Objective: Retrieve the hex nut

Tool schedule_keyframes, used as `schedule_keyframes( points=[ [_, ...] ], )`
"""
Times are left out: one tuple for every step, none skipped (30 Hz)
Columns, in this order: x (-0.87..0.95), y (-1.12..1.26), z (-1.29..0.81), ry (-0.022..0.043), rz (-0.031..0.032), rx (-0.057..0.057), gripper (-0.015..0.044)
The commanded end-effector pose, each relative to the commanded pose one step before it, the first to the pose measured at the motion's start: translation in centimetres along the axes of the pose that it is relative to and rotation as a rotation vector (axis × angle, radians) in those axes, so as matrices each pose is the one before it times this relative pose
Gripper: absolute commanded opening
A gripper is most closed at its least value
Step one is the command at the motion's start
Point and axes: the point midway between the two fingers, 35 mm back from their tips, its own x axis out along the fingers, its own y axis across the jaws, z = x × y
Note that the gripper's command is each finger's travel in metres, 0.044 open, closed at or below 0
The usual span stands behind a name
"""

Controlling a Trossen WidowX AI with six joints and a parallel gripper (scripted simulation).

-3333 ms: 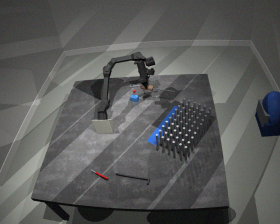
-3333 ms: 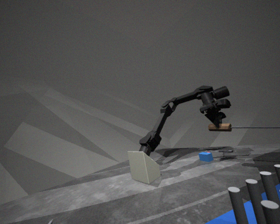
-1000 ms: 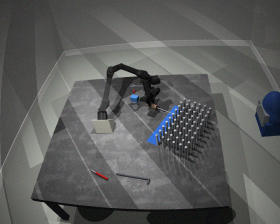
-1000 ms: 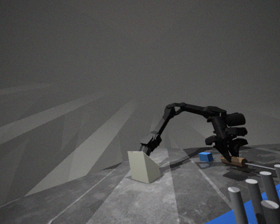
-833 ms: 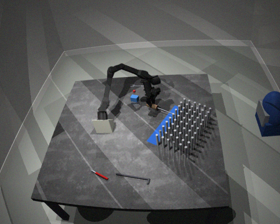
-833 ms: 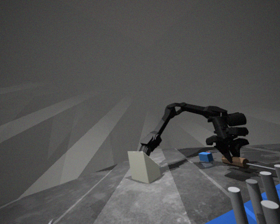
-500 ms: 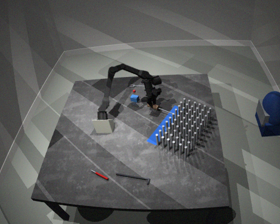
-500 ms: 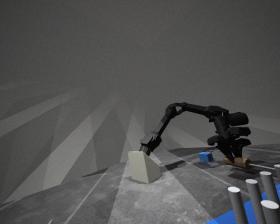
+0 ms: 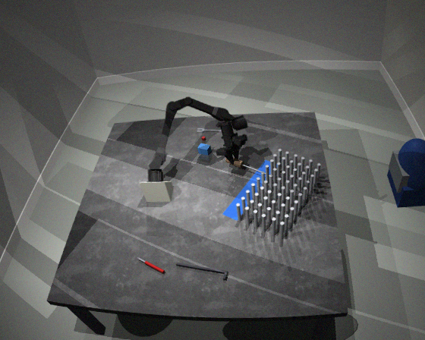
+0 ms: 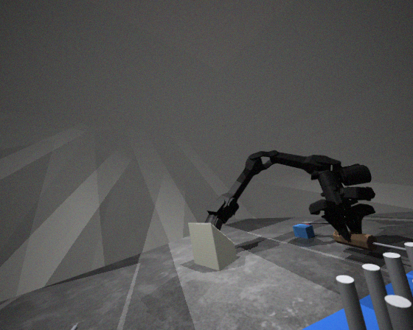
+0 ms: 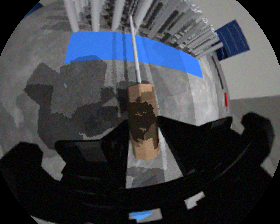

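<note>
My gripper is shut on the wooden handle of a thin metal tool, held a little above the table. The tool's thin shaft points over the blue taped strip; its tip reaches the front of the field and is hard to make out among the spacers. The standing metal spacers are upright in rows behind the strip. I cannot see the hex nut in any view; the spacers may hide it.
A blue block, a small red object and a pale forked tool lie behind the gripper. A red-handled tool and a dark hooked bar lie near the front edge. A beige wedge stands by the arm's base.
</note>
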Motion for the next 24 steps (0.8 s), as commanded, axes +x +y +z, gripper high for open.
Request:
schedule_keyframes(
  points=[
    [-0.165, 0.201, 0.611, -0.00924, 0.00952, -0.0035, 0.0000],
    [0.029, 0.002, 0.075, -0.00005, 0.00000, 0.0000, 0.0000],
    [0.029, 0.002, 0.075, -0.00005, 0.00000, 0.0000, 0.0000],
    [0.029, 0.002, 0.075, -0.00005, 0.00000, 0.0000, 0.0000],
    [0.029, 0.002, 0.075, -0.00005, 0.00000, 0.0000, 0.0000],
    [0.029, 0.002, 0.075, -0.00005, 0.00000, 0.0000, 0.0000],
    [0.029, 0.002, 0.075, -0.00004, 0.00000, 0.0000, 0.0000],
    [0.029, 0.002, 0.075, -0.00004, 0.00000, 0.0000, 0.0000],
    [0.029, 0.001, 0.075, -0.00004, 0.00000, 0.0000, 0.0000],
    [0.028, 0.001, 0.075, -0.00004, 0.00000, 0.0000, 0.0000],
    [0.028, 0.001, 0.073, -0.00004, 0.00000, 0.0000, 0.0000],
    [0.028, 0.001, 0.073, -0.00004, 0.00000, 0.0000, 0.0000],
    [0.028, 0.001, 0.073, -0.00004, 0.00000, 0.0000, 0.0000],
    [0.027, 0.001, 0.073, -0.00004, 0.00000, 0.0000, 0.0000],
    [0.027, 0.001, 0.073, -0.00004, 0.00000, 0.0000, 0.0000],
    [0.027, 0.001, 0.073, -0.00004, 0.00000, 0.0000, 0.0000],
    [0.027, 0.001, 0.073, -0.00004, 0.00000, 0.0000, 0.0000],
    [0.027, 0.001, 0.073, -0.00004, 0.00000, 0.0000, 0.0000],
    [0.027, 0.001, 0.073, -0.00004, 0.00000, 0.0000, 0.0000],
    [0.027, 0.001, 0.073, -0.00004, 0.00000, 0.0000, 0.0000],
    [0.027, 0.001, 0.073, -0.00004, 0.00000, 0.0000, 0.0000],
    [0.027, 0.001, 0.073, -0.00004, 0.00000, 0.0000, 0.0000],
    [0.027, 0.001, 0.073, -0.00004, -0.00001, 0.0000, 0.0000],
    [0.027, 0.000, 0.073, -0.00004, -0.00001, 0.0000, 0.0000]
  ],
)
